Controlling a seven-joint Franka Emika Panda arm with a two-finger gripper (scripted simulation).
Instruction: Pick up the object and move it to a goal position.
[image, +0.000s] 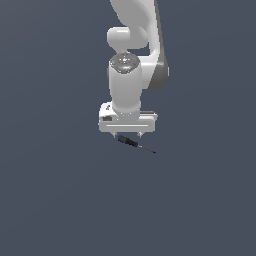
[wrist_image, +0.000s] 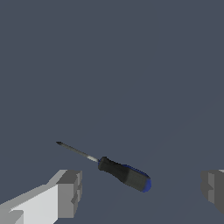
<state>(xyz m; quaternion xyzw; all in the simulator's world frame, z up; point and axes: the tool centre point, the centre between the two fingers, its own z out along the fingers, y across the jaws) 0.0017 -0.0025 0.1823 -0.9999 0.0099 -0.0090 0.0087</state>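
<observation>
The object is a tiny screwdriver-like tool with a black handle, a blue end and a thin dark shaft. It lies on the grey floor just below my gripper in the exterior view, its shaft pointing toward the exterior view's right. In the wrist view the object lies between my two fingertips, which stand wide apart on either side of its handle without touching it. My gripper is open and holds nothing.
A plain dark grey floor fills both views. The white arm rises straight above the gripper.
</observation>
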